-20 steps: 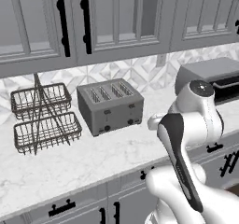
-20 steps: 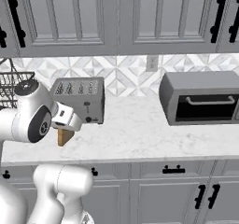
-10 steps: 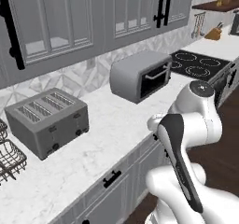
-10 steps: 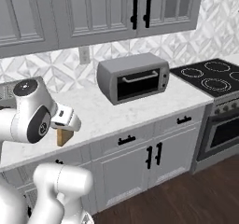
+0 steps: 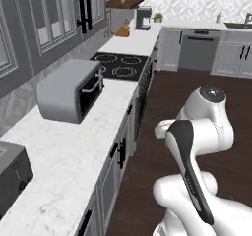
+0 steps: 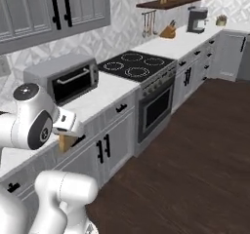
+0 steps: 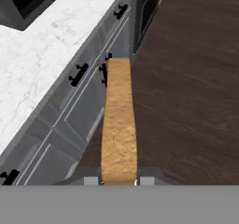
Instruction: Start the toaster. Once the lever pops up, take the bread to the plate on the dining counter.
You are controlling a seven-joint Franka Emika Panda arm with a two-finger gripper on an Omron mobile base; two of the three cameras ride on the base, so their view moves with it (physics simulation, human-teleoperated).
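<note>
the gripper [image 7: 119, 181] is clenched on the bread [image 7: 119, 125], which is held edge-on past the counter [image 7: 42, 64] edge, above the cabinet fronts and the dark floor [image 7: 191, 78]. the toaster [image 5: 10, 178] sits on that counter, well apart from the bread. for the carry, the slice is best kept level and clear of the counter edge, and the grip left unchanged until the plate is found.
</note>
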